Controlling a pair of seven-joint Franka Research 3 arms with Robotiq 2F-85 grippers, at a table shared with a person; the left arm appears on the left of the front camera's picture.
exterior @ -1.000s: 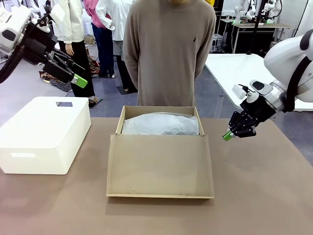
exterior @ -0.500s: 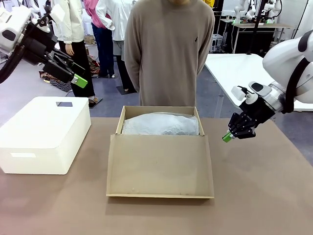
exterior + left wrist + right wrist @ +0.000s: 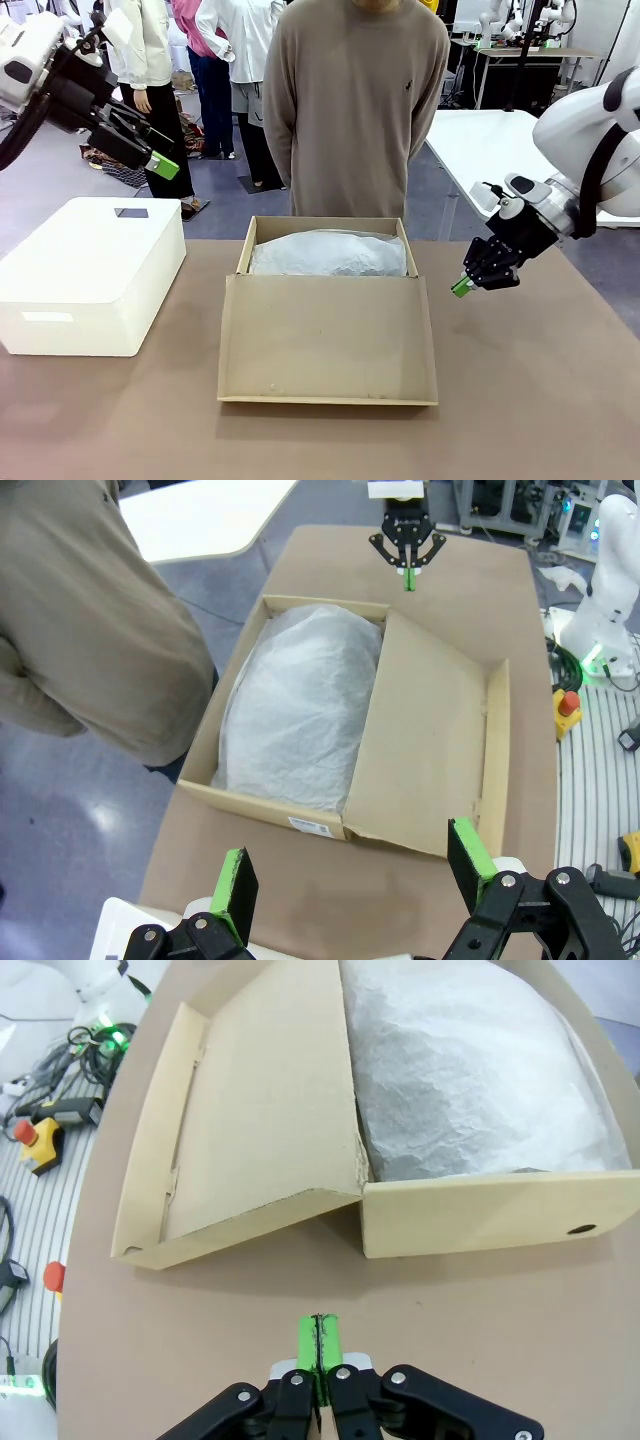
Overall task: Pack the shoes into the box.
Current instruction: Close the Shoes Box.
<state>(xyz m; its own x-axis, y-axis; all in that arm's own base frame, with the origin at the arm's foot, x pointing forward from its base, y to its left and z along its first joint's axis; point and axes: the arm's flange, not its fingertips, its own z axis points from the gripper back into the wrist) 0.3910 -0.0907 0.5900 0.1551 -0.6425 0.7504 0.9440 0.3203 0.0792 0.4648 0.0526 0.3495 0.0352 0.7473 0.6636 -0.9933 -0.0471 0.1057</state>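
The brown cardboard box [image 3: 325, 232] stands open at the table's middle, its flap lid [image 3: 327, 338] folded down toward me. Crumpled white tissue paper [image 3: 328, 254] bulges up inside it and covers the contents; the shoes are hidden. My right gripper [image 3: 462, 287] hovers shut just off the box's right side with nothing between its pads. In the right wrist view the shut gripper [image 3: 319, 1345] points at the box's side wall [image 3: 480, 1222]. My left gripper [image 3: 150, 148] hangs open high at the far left, looking down on the box [image 3: 268, 805] between its green fingers [image 3: 235, 890].
A larger white rectangular box [image 3: 90, 270] sits on the left part of the table. A person in a brown sweater [image 3: 345, 110] stands at the far edge right behind the cardboard box. Bare tabletop [image 3: 530, 380] lies to the right and front.
My right gripper has drifted slightly left and down toward the box's right side, staying shut. The person has shifted a little to the right. The left arm has not moved.
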